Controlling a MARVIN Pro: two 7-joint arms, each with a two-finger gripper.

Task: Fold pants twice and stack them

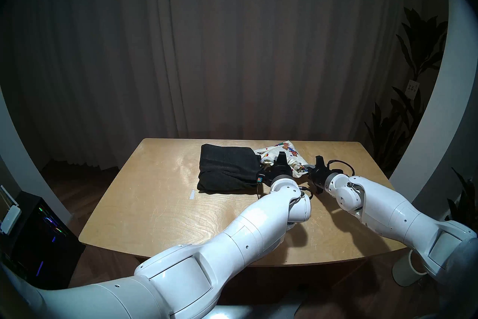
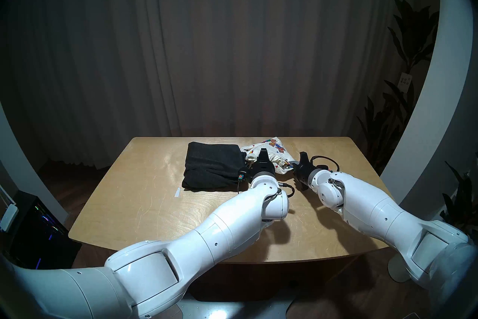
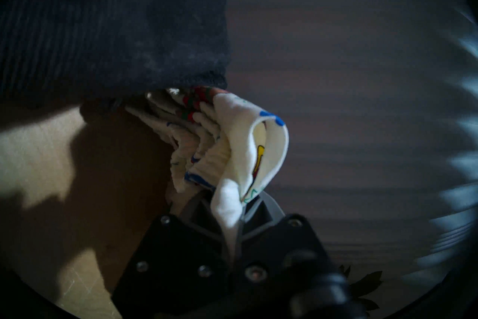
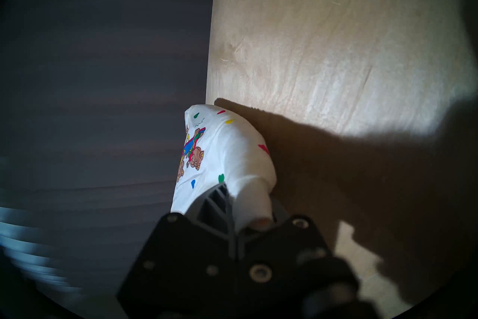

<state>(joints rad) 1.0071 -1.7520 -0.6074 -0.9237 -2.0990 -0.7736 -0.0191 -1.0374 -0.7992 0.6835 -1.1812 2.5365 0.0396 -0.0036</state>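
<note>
Gripping the cream bear-print pants [image 1: 282, 155], left pincer [image 3: 239, 209] and right pincer [image 4: 243, 204] both clenched on cloth, black pants [image 1: 227, 168] beside

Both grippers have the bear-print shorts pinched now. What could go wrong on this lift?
The left gripper holds only a thin corner of the bear-print shorts, so it may slip. The shorts touch the folded black shorts; lifting could drag or unfold them. The right gripper works near the table edge.
</note>
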